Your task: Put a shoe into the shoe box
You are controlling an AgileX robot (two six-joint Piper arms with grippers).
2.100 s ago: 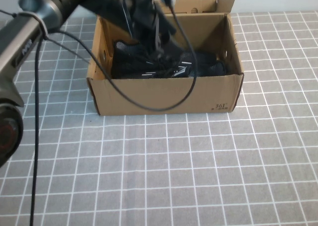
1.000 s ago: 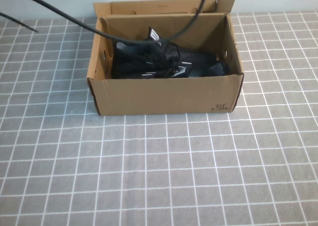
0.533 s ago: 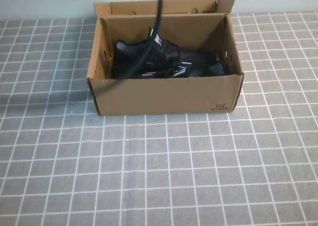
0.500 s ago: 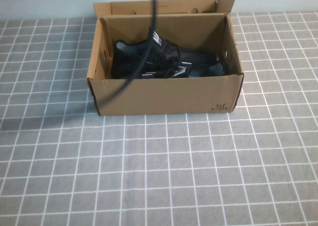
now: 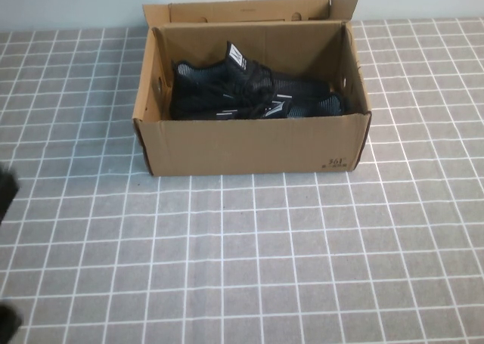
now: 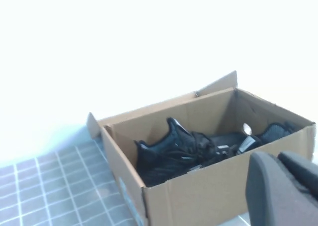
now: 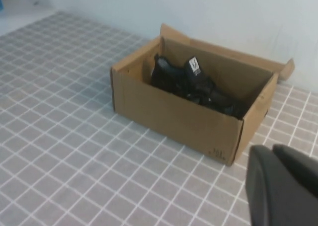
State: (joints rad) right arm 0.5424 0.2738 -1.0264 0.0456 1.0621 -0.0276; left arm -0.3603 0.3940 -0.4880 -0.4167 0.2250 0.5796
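Step in hand: the placing is judged done; the shoe (image 5: 249, 94) is seen lying inside the shoe box (image 5: 253, 144), and nothing is held by either arm.

Left gripper (image 6: 283, 191): its dark body is seen in its own wrist view, drawn back on the robot's left of the box and raised well above rim height; the jaws are pressed together on nothing. In the high view only a dark blur at the left edge is shown.

Right gripper (image 7: 283, 186): it is parked well apart from the box, off toward the robot's right and nearer the robot; the jaws are pressed together on nothing. It is not shown in the high view.

Shoe box: it is set on the gridded worktop (image 5: 249, 261), open at the top, with its flap lid (image 5: 249, 10) folded back on the side farthest from both sets of jaws.

Contents: black mesh footwear is laid lengthwise along the box floor, its white tongue tag (image 5: 237, 57) standing up, well clear of both sets of jaws. Whether one shoe or two are inside cannot be told for certain.

Next move: little is judged to be called for beyond keeping both arms clear; if the lid is to be closed, the flap would have to be reached from the far side.
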